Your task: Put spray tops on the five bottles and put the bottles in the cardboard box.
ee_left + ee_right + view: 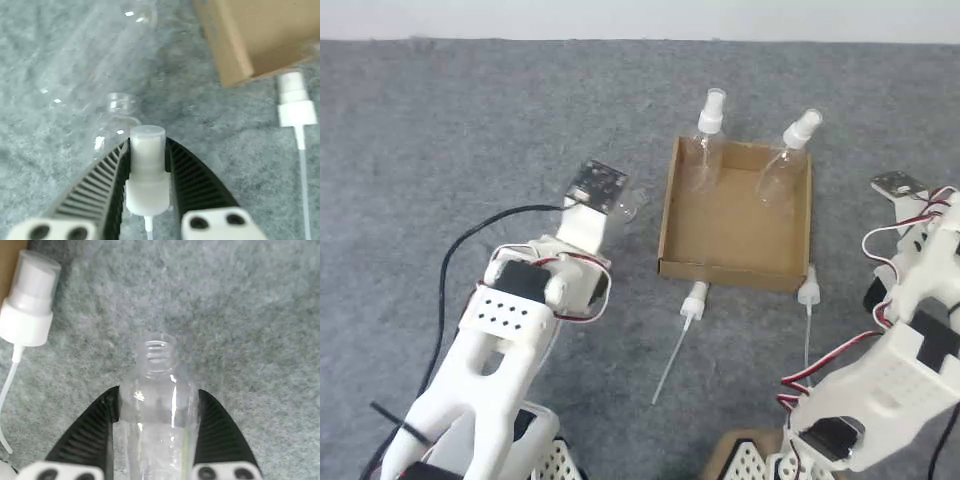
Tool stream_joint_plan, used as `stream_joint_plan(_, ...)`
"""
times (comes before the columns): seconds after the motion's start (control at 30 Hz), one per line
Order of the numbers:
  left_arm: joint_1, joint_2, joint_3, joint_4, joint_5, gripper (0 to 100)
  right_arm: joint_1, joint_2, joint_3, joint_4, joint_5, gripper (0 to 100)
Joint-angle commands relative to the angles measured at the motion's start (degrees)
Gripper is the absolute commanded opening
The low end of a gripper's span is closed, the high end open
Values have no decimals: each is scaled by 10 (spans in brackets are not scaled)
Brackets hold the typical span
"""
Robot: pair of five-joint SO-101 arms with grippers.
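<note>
**Status.** The left pincer (pixel 146 146) is clamping a spray top (pixel 146 175) by its capped head, just short of the open neck of a loose bottle (pixel 117 115) lying on the worktop (pixel 470 120). The right pincer (pixel 157 396) is gripping an uncapped bottle (pixel 157 427) around its body, near the cardboard box (pixel 735 268).

**Risks.** The loose bottle is lying unrestrained, so a push from the top is likely to send it rolling or sliding. The dip tube may miss the narrow neck. The smooth bottle may slip or twist in the right pincer.

**Count.**
- Bottles: two capped bottles (pixel 703 150) are lying in the box, and two uncapped ones are plainly seen. A fifth is not confirmed.
- Spray tops: five in all. Two are fitted, one is held, and two loose tops (pixel 695 300) are lying beside the box's near wall.
</note>
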Motion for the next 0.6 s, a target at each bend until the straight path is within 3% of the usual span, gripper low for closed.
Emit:
stream_joint_plan(0.0, -8, -24, -2, -22, 6, 26, 11, -11, -34, 4, 4, 24)
stream_joint_plan(0.57, -11, -24, 21, -48, 7, 26, 16, -5, -31, 4, -26, 23)
